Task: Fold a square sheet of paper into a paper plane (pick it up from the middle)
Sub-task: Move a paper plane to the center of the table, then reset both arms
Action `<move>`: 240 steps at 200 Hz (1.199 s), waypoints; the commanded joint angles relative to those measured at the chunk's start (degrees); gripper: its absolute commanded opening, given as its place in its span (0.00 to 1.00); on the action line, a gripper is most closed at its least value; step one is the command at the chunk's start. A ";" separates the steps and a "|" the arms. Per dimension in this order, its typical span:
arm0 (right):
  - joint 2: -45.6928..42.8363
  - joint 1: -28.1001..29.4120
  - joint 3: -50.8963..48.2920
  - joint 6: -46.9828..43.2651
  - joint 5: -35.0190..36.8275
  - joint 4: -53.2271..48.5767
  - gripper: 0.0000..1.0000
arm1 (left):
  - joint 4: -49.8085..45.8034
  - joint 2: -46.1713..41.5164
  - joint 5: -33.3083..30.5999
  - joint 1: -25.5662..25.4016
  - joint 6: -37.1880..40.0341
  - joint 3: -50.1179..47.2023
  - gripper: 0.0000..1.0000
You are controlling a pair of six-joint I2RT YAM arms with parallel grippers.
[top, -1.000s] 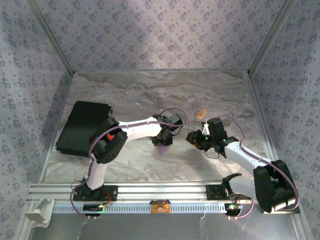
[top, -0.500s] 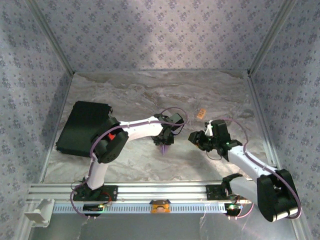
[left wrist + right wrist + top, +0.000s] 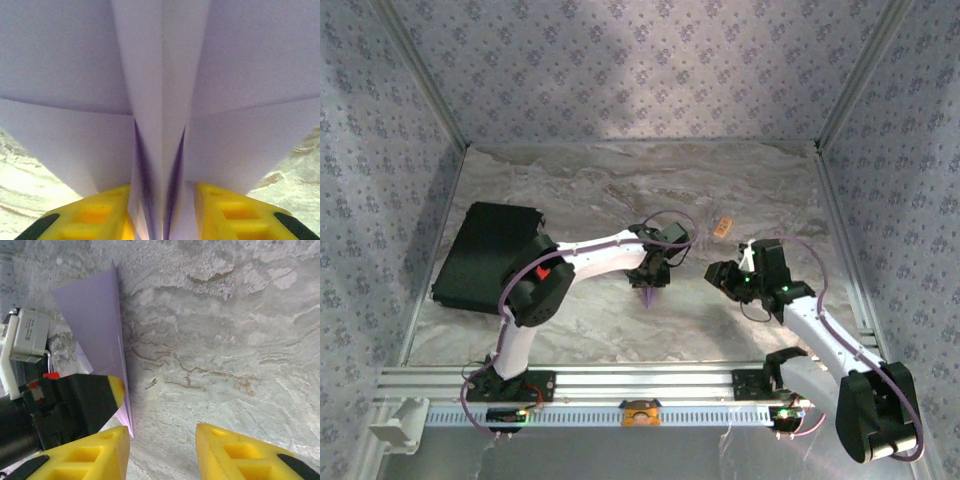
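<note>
**Left gripper open around plane at mid-table; right gripper empty beside it**

The marbled table (image 3: 620,190) lies inside patterned walls. On its left side rests the black pad (image 3: 485,255), a dark rectangle lying at a slant, its near right corner hidden under the left arm (image 3: 590,255). That arm reaches from its base rightward to the middle of the table. The right arm (image 3: 820,325) reaches up and leftward from its own base, ending a little right of centre.

The left gripper (image 3: 653,270) is partly open around the plane (image 3: 648,297). In its wrist view the two yellow fingers (image 3: 95,215) stand apart on either side of the narrow centre fold, and the wings spread out above them. The right gripper (image 3: 720,272) stands near the left one but apart from it, its fingers (image 3: 235,450) parted with bare table between them and nothing held.

The plane sits at mid-table, between the left gripper's open fingers, its lavender point aimed at the near edge. Whether the point touches the table cannot be told. In the right wrist view it shows as a slim triangle just left of the right gripper's fingers.

The tan block (image 3: 723,227) lies on the table beyond the right gripper, well apart from the plane.
</note>
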 commanded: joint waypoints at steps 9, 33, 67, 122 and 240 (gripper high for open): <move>-0.64 -1.55 3.82 -4.20 1.59 -4.68 0.42 | -2.87 -5.63 -1.66 -0.24 -0.44 1.18 0.37; -1.14 -2.95 7.67 -8.40 5.14 -9.12 0.50 | -2.35 -10.56 -5.17 -0.64 0.13 -0.09 0.37; -1.20 -3.95 16.30 -18.69 23.55 -17.19 0.66 | -0.75 -21.91 -18.54 0.08 4.02 -6.83 0.46; 3.88 -4.42 9.07 -33.06 56.21 4.41 0.99 | 17.03 -42.66 -31.56 17.62 20.67 -28.58 0.81; 24.17 -10.97 -3.06 -50.76 34.21 53.28 0.98 | 68.75 -40.64 -15.61 46.53 53.48 -56.06 0.93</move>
